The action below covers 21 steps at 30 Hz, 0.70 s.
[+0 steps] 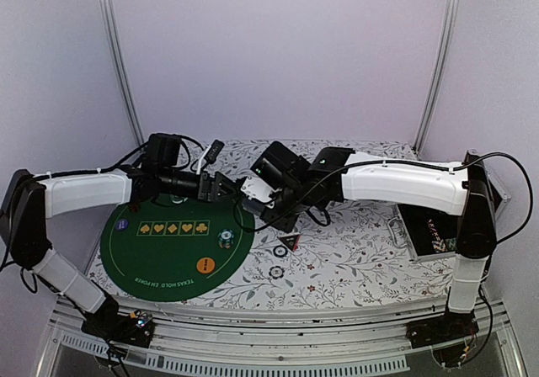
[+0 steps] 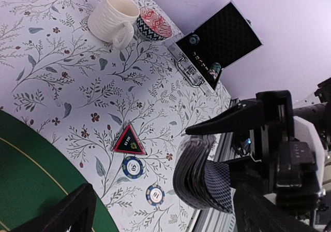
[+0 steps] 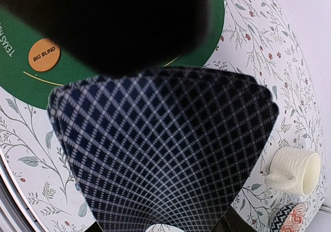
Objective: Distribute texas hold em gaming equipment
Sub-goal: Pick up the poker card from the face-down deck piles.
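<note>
Above the mat (image 1: 152, 263), right jaws clamp bent cards (image 3: 165, 149); left jaws seemingly gape.

Fanned cards (image 3: 165, 154) hiding much of the table (image 3: 253, 35), blurred black shape (image 3: 119, 25) over the green mat (image 3: 15, 76), patterned dish (image 3: 292, 219) cut by the bottom edge, right-side white mug

The flat orange round button (image 3: 44, 55), in the upper left of the right wrist view, says "BIG BLIND". The round green felt mat (image 1: 126, 263) says "TEXAS HOLD EM POKER" along its lower edge in the top view.
</note>
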Available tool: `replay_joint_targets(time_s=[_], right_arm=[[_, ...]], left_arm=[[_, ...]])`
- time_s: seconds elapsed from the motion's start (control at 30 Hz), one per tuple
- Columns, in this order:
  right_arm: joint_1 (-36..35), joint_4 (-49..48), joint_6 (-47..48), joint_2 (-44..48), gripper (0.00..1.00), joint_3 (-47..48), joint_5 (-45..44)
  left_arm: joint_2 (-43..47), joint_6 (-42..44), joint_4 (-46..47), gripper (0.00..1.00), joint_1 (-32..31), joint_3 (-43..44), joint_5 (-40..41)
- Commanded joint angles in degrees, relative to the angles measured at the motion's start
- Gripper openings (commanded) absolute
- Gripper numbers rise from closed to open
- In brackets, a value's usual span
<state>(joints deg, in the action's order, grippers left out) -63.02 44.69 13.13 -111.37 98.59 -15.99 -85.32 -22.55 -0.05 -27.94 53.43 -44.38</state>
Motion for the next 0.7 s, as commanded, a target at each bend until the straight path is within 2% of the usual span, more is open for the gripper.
replay_joint_targets(time_s=[0.0, 0.1, 0.47, 0.57, 0.67], right_arm=[[-0.34, -1.75, 0.54, 1.13, 0.45, 0.73, -0.89], [-0.34, -1.95, 0.71, 1.24, 0.45, 0.73, -1.11], [-0.34, -1.97, 1.63, -0.45, 0.45, 2.55, -1.69], [-0.32, -2.02, 1.73, -0.39, 0.45, 2.53, -1.61], [-0.33, -1.74, 1.73, -0.35, 0.45, 2.06, -1.76]], left_arm=[[-1.87, -0.55, 1.56, 0.92, -0.71, 1.10, -1.11], [-2.80, -0.45, 2.08, 0.89, -1.17, 1.94, -2.05], [-6.79, 0.43, 0.32, 0.91, -3.25, 5.35, 0.78], [-7.29, 1.60, -2.14, 0.85, -3.34, 6.50, 3.92], [-7.49, 3.18, -4.62, 0.74, -3.30, 7.72, 5.21]])
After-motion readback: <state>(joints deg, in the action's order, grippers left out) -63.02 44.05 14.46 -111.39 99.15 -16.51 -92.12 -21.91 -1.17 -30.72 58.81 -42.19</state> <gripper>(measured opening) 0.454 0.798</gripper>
